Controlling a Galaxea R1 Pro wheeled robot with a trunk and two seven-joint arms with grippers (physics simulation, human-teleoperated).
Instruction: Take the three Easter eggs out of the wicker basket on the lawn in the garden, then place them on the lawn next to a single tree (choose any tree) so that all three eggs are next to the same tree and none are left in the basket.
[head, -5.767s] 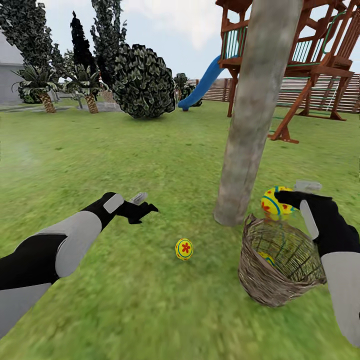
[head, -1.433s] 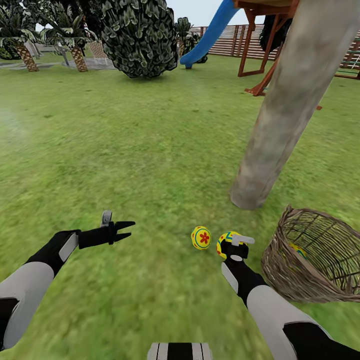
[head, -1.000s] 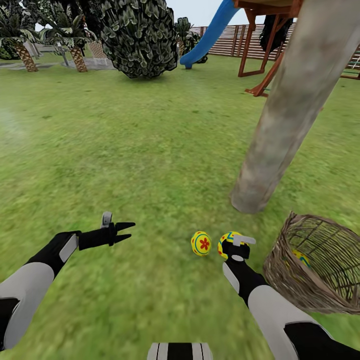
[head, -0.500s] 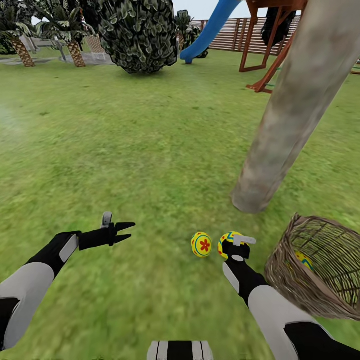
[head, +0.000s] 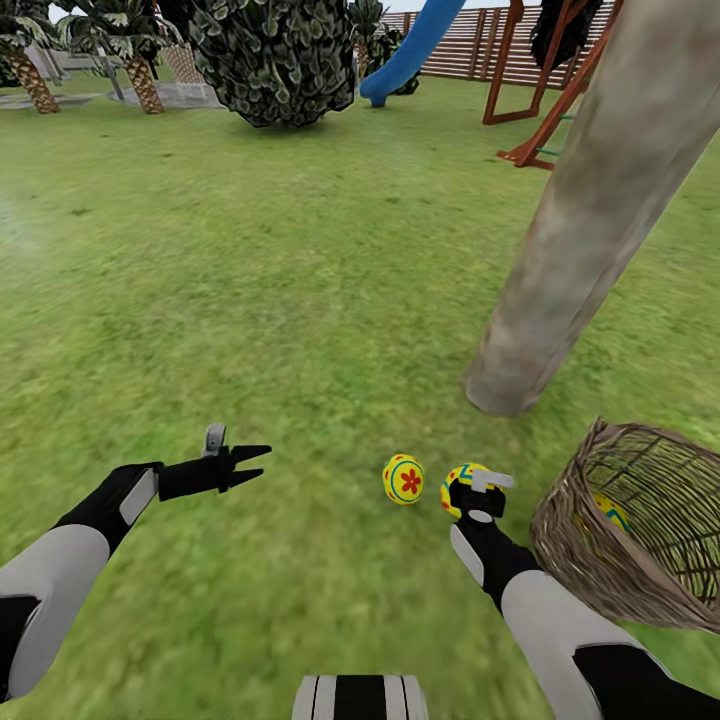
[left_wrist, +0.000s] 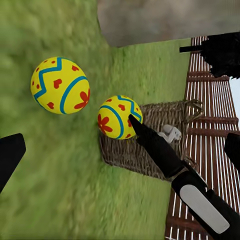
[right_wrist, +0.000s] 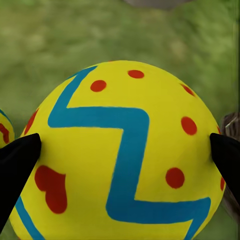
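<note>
The right gripper (head: 478, 492) has its black fingers (right_wrist: 20, 157) clamped on a yellow egg with a blue zigzag (head: 458, 485), low over the bright green lawn (head: 250, 300). Just beside it a second yellow egg with a red flower (head: 403, 479) lies on the grass, near the thick, leaning grey-brown trunk (head: 580, 230). The brown woven wicker basket (head: 590, 560) tilts, its mouth facing the camera, with a third yellow egg (head: 610, 512) inside. The left wrist view shows both outer eggs before the basket. The left gripper (head: 248, 466) hangs with its fingers apart.

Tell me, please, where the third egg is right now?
In the head view, the third egg lies inside the basket at the right, beyond the right claw and near the tree.
</note>
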